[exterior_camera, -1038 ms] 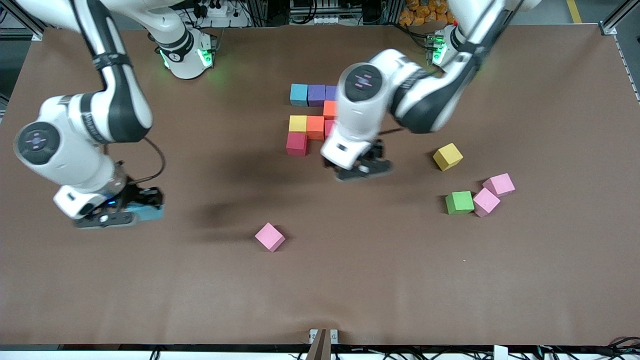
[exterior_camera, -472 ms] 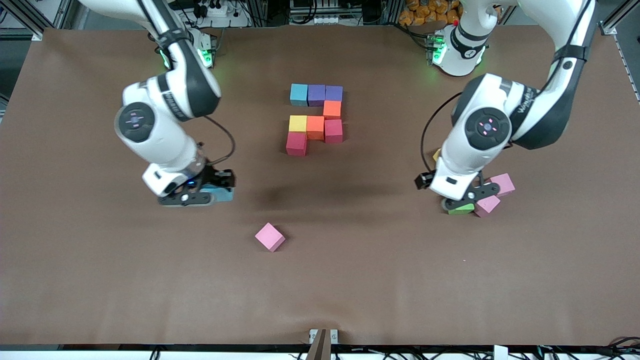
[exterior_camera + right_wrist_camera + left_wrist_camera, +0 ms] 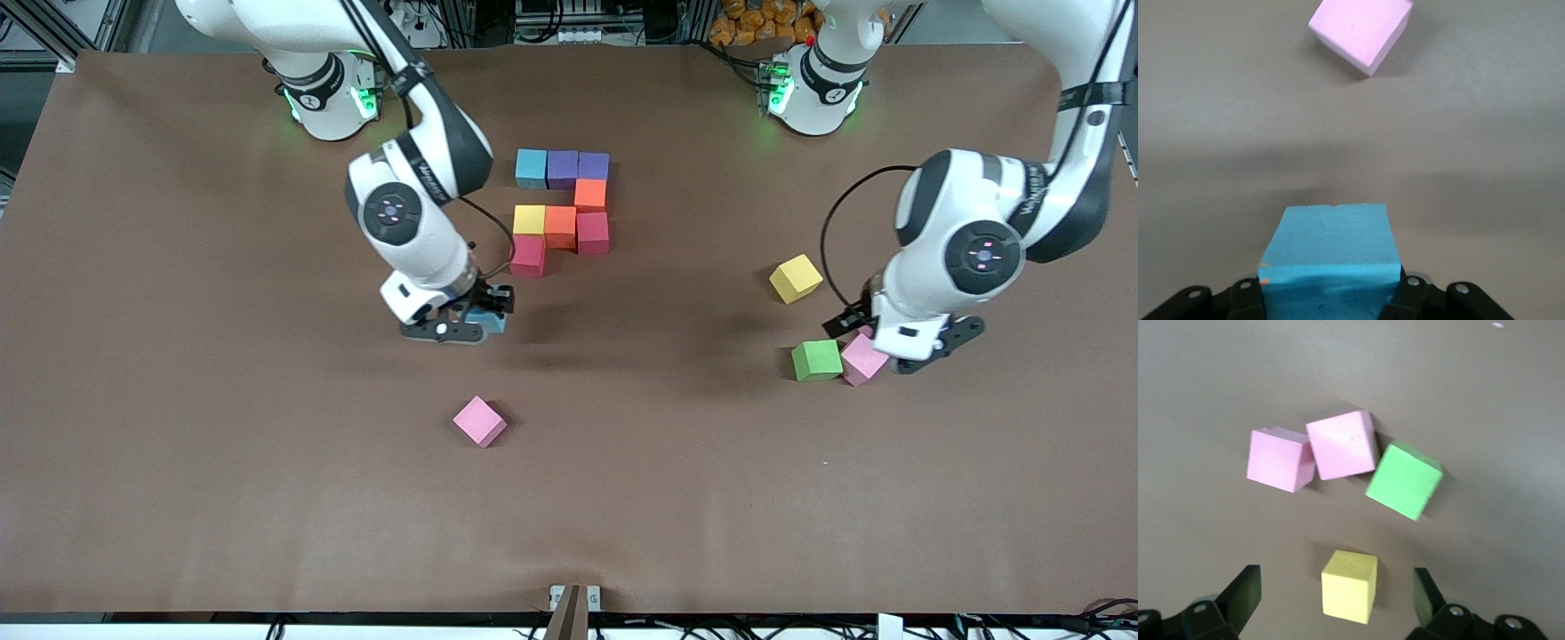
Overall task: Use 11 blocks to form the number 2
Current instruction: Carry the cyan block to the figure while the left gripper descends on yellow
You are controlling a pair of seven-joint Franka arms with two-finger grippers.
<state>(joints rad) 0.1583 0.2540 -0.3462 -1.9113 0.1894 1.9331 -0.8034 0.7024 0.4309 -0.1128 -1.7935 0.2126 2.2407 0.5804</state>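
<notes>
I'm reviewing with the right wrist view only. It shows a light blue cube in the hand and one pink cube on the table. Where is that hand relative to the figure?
Observer: The right hand holds the light blue cube over bare table, close to the red block at the figure's end nearest the front camera.
Operator: How many blocks are placed?
Observer: Eight, touching in one group. A second light blue block sits in the row nearest the bases.
Operator: And the other arm?
Observer: The left hand hangs open over a pink cube, beside the green block and near the loose yellow block.
</notes>
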